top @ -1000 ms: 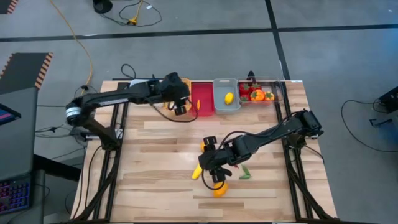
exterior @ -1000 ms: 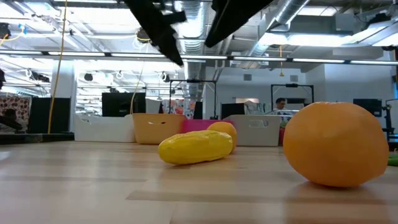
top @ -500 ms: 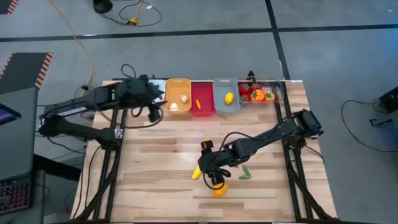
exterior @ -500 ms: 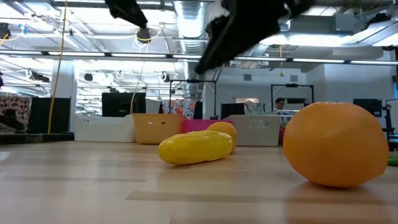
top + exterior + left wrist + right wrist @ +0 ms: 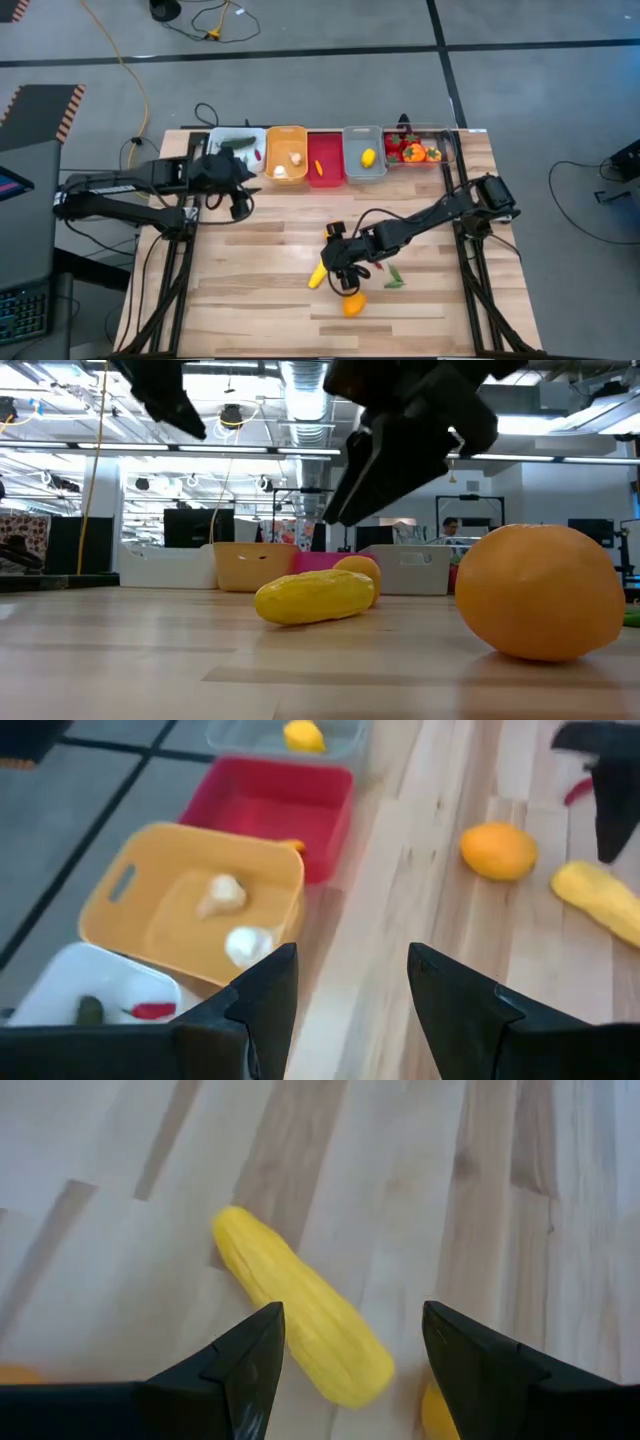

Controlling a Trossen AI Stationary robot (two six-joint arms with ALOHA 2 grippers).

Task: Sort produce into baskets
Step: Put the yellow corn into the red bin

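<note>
Right gripper (image 5: 345,270) above the yellow corn (image 5: 317,276) mid-table, fingers spread, nothing held, orange fruit (image 5: 352,304) just beyond, left gripper (image 5: 238,205) empty, fingers apart, near the white basket (image 5: 237,146) heading the row of baskets along the table's far edge

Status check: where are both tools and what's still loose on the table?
Right tool open, empty, above the yellow corn. Left tool open, empty, near the orange bin. An orange fruit and a green piece also loose. Nothing blocking the corn.
</note>
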